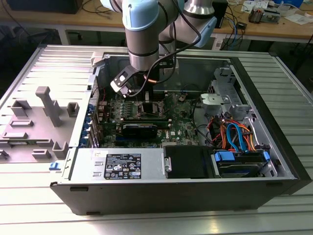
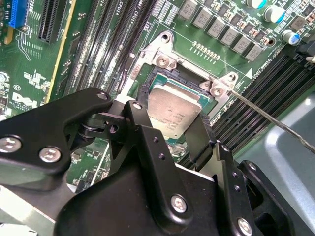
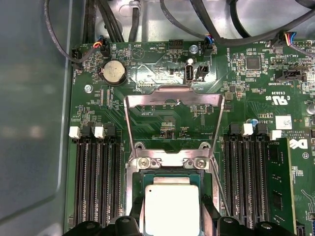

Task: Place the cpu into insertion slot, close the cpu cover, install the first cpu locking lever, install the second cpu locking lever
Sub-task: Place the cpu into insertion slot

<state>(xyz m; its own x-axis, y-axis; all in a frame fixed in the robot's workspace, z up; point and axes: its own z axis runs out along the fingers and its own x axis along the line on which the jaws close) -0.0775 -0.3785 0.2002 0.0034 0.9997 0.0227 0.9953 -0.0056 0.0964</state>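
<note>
The cpu is clamped at two opposite sides by the black jaws and is held in or just over the insertion slot, near the middle of the green motherboard. The cpu cover is seen swung open, hinged at the slot's edge. In the exterior view the arm is seen reaching down into the open computer case.

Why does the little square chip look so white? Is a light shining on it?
Probably: in the first wrist view the cpu reflects light on top and looks nearly white; in the second wrist view it gleams in patches; in the exterior view the ribbed table glares at the exterior view's left, and the computer case is dim inside.
</note>
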